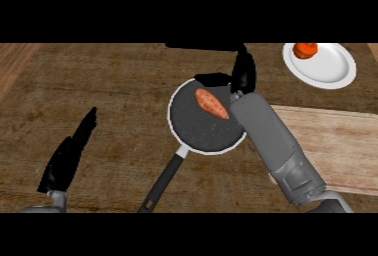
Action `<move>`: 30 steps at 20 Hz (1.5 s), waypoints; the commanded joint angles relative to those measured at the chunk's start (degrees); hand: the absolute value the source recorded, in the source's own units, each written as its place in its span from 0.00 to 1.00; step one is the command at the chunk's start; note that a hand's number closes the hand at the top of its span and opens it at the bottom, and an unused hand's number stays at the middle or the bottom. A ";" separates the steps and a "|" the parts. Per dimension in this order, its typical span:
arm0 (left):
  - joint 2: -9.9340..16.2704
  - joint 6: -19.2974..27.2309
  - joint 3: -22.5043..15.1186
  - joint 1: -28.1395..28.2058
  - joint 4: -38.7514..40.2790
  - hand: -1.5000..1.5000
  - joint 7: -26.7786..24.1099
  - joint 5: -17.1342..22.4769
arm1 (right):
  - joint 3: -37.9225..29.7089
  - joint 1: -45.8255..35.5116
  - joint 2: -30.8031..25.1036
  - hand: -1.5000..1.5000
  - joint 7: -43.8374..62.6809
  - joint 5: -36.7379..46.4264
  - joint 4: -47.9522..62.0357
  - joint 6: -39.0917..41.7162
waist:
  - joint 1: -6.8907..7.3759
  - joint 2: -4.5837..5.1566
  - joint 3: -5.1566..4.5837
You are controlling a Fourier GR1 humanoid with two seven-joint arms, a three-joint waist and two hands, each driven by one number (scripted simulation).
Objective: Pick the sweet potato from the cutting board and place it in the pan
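Note:
An orange sweet potato (211, 103) lies inside the dark pan (193, 131), near its upper right rim. The pan's black handle (162, 183) runs down toward the lower edge. My right hand (242, 71) is above the pan's far rim, just past the sweet potato, with fingers straight and nothing held. Its grey forearm crosses the pan's right side. The light wooden cutting board (332, 145) lies to the right with nothing visible on it. My left hand (70, 152) rests open at the lower left, fingers pointing up.
A white plate (328, 70) at the top right carries a red-orange vegetable (305, 50). The counter top is dark wood grain, with a lighter strip at the left edge.

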 commanded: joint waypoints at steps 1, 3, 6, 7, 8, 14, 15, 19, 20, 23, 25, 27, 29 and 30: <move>-0.92 1.38 -0.17 1.69 -0.36 0.50 -0.46 -0.90 | -4.17 -1.01 0.00 0.00 -3.42 -3.27 1.60 -9.19 | -1.18 -0.32 -0.03; -0.19 0.54 0.74 3.04 0.01 0.50 -1.75 -0.09 | -7.71 -0.78 -0.68 0.00 -5.76 -4.15 1.25 -9.66 | -2.37 -0.52 -0.04; 0.26 1.09 2.85 3.31 1.50 0.50 -3.16 0.23 | -10.02 3.50 -1.73 0.00 -10.40 -6.06 -0.73 -10.14 | -3.41 -0.84 -0.07; 0.29 0.36 2.08 1.37 0.02 0.50 1.51 0.13 | -9.82 5.87 -3.11 0.00 -10.00 -7.08 -5.22 -7.34 | -4.52 -1.25 -0.05; 0.25 0.26 1.96 5.27 -3.90 0.50 1.12 0.71 | -9.80 10.30 -2.01 0.00 -12.98 -7.65 -7.97 -7.87 | -4.44 -1.43 -0.04; 0.77 0.29 4.40 3.90 0.90 0.50 -1.66 0.60 | -7.38 23.33 -11.55 0.00 -13.16 -7.24 -20.07 1.83 | -5.97 -1.68 -0.13; -2.70 3.21 0.53 5.90 -3.32 0.50 1.35 -2.18 | -6.88 27.39 -11.01 0.00 -13.47 -7.66 -23.83 1.98 | -6.07 -1.84 -0.10; -0.50 1.20 3.14 5.78 -2.99 0.50 -0.49 -0.60 | -6.88 37.52 -16.42 0.00 -9.80 -9.27 -36.92 6.75 | -6.30 -1.85 -0.14; -0.41 0.74 2.65 7.77 -7.57 0.50 2.30 -0.37 | -7.84 39.68 -17.04 0.00 -11.42 -10.17 -38.84 7.53 | -5.52 -1.70 -0.10; -0.62 -0.32 3.78 5.94 -2.20 0.50 -1.12 0.45 | -9.68 44.50 -22.08 0.00 -6.64 -12.21 -46.13 12.46 | -5.49 -1.51 -0.14; -0.59 -0.10 3.80 3.45 -2.76 0.50 1.28 -0.71 | -11.26 48.90 -21.84 0.00 -9.23 -13.59 -50.20 13.43 | -5.30 -1.41 -0.11; 0.27 -1.83 4.32 6.63 -9.58 0.50 4.45 0.32 | -13.41 48.12 -21.99 0.00 -10.03 -14.69 -47.63 15.14 | -4.66 -1.36 -0.08; -3.77 2.77 1.85 4.47 0.23 0.50 -0.96 -4.14 | -13.91 54.28 -25.08 0.00 -7.63 -16.14 -54.45 19.05 | -5.41 -1.38 -0.13; -2.26 0.12 4.32 4.08 0.38 0.50 -1.95 -2.01 | -15.09 53.11 -23.08 0.00 -11.04 -15.62 -50.57 19.28 | -4.77 -1.28 -0.10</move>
